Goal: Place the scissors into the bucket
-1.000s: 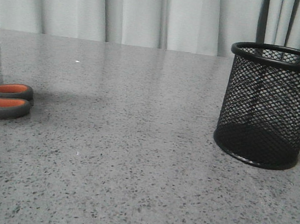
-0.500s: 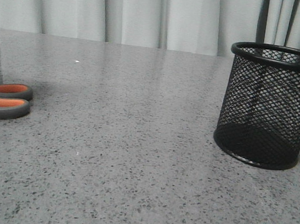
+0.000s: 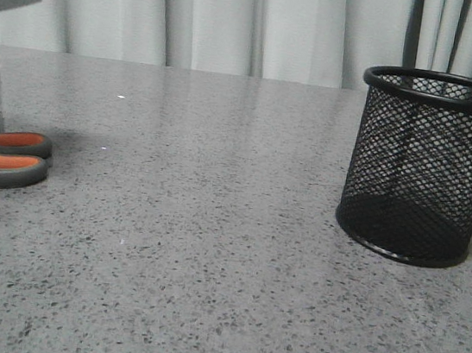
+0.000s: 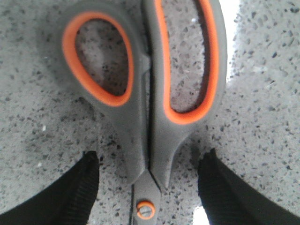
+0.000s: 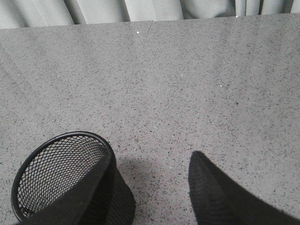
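- The scissors [image 3: 1, 159] lay flat on the bench [image 3: 212, 226] at about 9 o'clock in the front view, handle loops partly cut off by the frame edge
- The bucket [image 3: 429, 167] stood upright at about 3 o'clock, well apart from them and holding nothing
- The left hand [image 4: 149, 187] was spread, its fingers [image 4: 70, 192] on either side of the scissors' neck by the pivot screw, not touching; this read as the reach-to-grasp step
- The next move likely called for closing on the neck, then lifting
- The right hand [image 5: 150, 187] was spread beside the bucket's rim, gripping nothing
- Open bench lay between scissors and bucket for the carry; the rolled rim was the edge to clear on the way in
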Motion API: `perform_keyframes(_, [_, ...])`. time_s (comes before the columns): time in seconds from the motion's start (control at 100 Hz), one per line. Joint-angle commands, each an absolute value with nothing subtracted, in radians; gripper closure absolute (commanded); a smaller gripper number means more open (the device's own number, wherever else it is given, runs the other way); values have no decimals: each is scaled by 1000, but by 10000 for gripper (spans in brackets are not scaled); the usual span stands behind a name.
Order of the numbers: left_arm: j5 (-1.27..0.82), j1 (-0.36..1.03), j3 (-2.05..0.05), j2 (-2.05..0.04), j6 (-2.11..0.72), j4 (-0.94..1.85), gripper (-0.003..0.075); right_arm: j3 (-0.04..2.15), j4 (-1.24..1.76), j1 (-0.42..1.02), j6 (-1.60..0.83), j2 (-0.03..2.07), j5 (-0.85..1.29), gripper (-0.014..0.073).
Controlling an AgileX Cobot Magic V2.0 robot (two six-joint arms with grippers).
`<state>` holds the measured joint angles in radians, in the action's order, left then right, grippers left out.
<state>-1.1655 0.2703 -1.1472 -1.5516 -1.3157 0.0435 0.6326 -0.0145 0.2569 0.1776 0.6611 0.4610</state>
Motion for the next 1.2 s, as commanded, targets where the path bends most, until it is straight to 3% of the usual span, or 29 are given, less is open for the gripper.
perform_keyframes(0.0, [-1164,267,-1175,-1538,-1314,62,292,657,-27,258,171,664,388,271])
perform_keyframes(0.47, [-1161,267,-1175,-1604,-1314,81,310,657,-27,258,171,664,388,272])
perform_keyframes(0.57, [-1161,267,-1175,-1606,-1314,98,378,657,-27,258,171,664,388,272])
perform_keyframes(0.76, [-1163,267,-1175,-1606,-1313,130,608,657,-27,258,171,664,388,272])
perform_keyframes(0.9, [-1171,267,-1175,-1603,-1303,174,729,657,-27,258,171,664,388,272])
perform_keyframes(1.19, [-1147,267,-1175,-1503,-1278,184,741,662,86,261,171,664,390,272])
